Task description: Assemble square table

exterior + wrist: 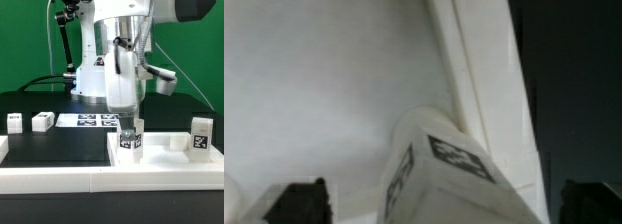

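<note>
The square tabletop (165,152) lies flat at the front of the exterior view's right; it fills much of the wrist view (331,90). A white tagged leg (130,140) stands at its edge nearest the exterior view's left, and shows close up in the wrist view (446,165). My gripper (126,118) hangs straight down over this leg. Its dark fingertips (299,203) stand wide apart on either side of the leg, and a gap shows beside it. A second leg (201,136) stands upright at the far right. Two more legs (14,122) (42,120) lie at the left.
The marker board (95,120) lies flat behind the gripper. A long white rail (100,178) edges the front of the black work surface (60,148). The robot's base and cables stand at the back.
</note>
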